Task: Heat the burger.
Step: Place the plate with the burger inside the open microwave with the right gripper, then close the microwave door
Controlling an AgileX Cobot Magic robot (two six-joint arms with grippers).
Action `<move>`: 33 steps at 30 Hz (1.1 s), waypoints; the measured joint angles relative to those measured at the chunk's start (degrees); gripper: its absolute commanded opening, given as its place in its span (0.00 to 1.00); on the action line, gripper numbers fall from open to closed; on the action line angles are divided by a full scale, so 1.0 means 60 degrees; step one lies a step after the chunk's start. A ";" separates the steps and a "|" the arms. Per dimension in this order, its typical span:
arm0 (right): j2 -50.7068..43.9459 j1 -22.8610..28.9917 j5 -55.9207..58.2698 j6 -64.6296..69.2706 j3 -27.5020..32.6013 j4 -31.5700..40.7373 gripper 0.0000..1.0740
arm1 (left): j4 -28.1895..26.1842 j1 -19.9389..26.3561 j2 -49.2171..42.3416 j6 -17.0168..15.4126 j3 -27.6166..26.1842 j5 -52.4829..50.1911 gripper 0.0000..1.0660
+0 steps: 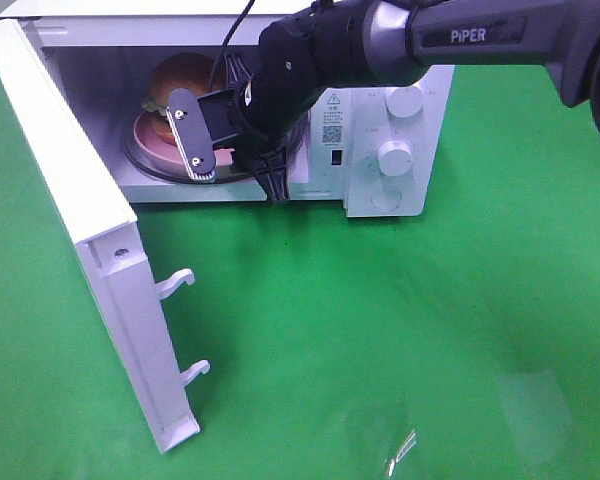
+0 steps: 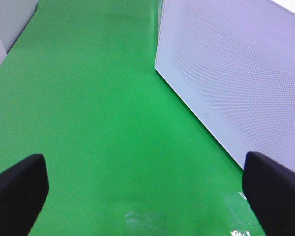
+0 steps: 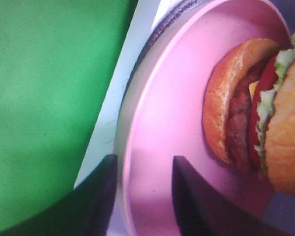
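The burger (image 1: 185, 80) sits on a pink plate (image 1: 145, 138) on the turntable inside the open microwave (image 1: 392, 130). My right gripper (image 1: 215, 152) reaches into the cavity at the plate's front edge. The right wrist view shows the burger (image 3: 250, 108) close up, with its bun, lettuce, patty and red layer. There the right gripper (image 3: 145, 196) straddles the rim of the plate (image 3: 172, 108), its fingers apart, one outside and one inside with a gap to the rim. My left gripper (image 2: 147, 196) hangs open over bare green cloth, holding nothing.
The microwave door (image 1: 90, 230) stands swung open toward the front left, with two latch hooks (image 1: 180, 280) on its edge. Two knobs (image 1: 396, 155) sit on the right panel. A white dotted panel (image 2: 236, 83) lies close to the left gripper. Green cloth (image 1: 380, 330) covers the table.
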 measured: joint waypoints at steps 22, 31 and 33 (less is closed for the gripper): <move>-0.1108 0.0115 0.0115 0.0439 0.1366 0.0010 0.60 | 0.0000 0.0000 0.0000 0.0000 0.0000 0.0000 0.94; -0.1910 0.0344 0.0000 0.0439 0.2578 0.0095 0.63 | 0.0000 0.0000 0.0000 0.0000 0.0000 0.0000 0.94; -0.2110 0.0411 0.0000 0.0439 0.2846 0.0153 0.63 | 0.0000 0.0000 0.0000 0.0000 0.0000 0.0000 0.94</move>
